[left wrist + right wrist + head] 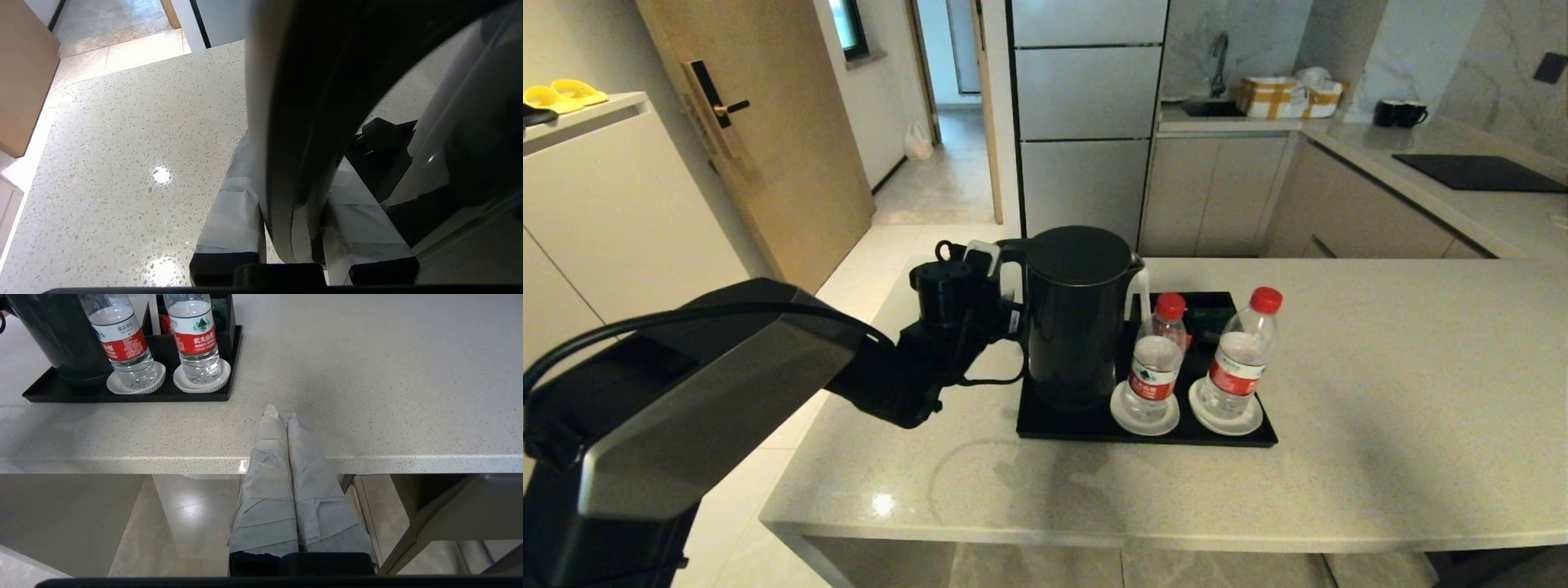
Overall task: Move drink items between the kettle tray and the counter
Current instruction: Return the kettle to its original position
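The tall black kettle (1072, 318) stands at the left end of the black kettle tray (1241, 441) on the beige counter (1405, 367). My left gripper (1001, 286) reaches in from the left and is shut on the kettle's loop handle (286, 122); a taped finger (233, 212) presses on each side of it. Two clear water bottles with red caps (1156, 359) (1241, 351) stand on white saucers at the tray's front. My right gripper (282, 412) is shut and empty, hovering at the counter's front edge, right of the tray (122, 396); it is outside the head view.
The sachet compartment (1209, 314) lies behind the bottles. Bare counter stretches right of the tray and in front of it. A farther counter with a black hob (1478, 171) and two dark mugs (1401, 113) is at the back right. The counter's left edge (849, 392) drops to the floor.
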Robot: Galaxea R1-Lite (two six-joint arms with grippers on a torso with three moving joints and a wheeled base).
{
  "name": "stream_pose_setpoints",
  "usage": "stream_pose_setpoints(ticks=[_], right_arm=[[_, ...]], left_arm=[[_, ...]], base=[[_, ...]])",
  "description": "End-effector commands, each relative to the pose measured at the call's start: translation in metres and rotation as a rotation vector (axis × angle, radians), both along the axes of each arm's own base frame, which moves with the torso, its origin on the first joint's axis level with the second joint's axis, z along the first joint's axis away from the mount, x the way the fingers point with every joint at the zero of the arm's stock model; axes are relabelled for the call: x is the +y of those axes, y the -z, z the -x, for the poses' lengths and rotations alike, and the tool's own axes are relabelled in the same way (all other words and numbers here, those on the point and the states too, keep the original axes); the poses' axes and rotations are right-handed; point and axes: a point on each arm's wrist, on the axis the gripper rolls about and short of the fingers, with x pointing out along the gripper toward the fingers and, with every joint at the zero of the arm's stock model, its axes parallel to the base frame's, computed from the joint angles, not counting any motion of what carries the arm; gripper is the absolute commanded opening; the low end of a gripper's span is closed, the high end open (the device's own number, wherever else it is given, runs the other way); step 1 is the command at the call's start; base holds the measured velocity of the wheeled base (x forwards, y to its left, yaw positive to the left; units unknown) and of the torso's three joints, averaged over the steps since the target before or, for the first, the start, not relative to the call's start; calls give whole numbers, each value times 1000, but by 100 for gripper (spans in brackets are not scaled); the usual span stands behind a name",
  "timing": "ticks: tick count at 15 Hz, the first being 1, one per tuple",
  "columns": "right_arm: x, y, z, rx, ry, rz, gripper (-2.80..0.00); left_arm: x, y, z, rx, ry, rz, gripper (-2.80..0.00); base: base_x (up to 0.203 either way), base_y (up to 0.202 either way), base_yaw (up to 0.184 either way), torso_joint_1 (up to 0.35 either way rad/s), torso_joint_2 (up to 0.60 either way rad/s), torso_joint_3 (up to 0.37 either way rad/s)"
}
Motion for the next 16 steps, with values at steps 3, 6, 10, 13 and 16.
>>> stream_pose_setpoints(ticks=[3, 6, 10, 13, 16], right_arm=[[0, 0, 0, -2, -1, 0, -280], [0, 0, 0, -2, -1, 0, -280], [0, 0, 0, -3, 0, 0, -280], [0, 0, 0, -1, -1, 0, -280], [0, 0, 0, -1, 0, 0, -280]], left_arm=[[0, 6, 1, 9, 2, -6, 0], [-1, 4, 3, 6, 4, -3, 0], [1, -5, 7, -9, 3, 6, 0], [4, -13, 12, -16, 2, 12, 0], [7, -21, 21, -11, 4, 31, 0]], base=[[0, 0, 0, 0, 0, 0], [0, 0, 0, 0, 0, 0], [0, 0, 0, 0, 0, 0], [0, 0, 0, 0, 0, 0], [0, 0, 0, 0, 0, 0]])
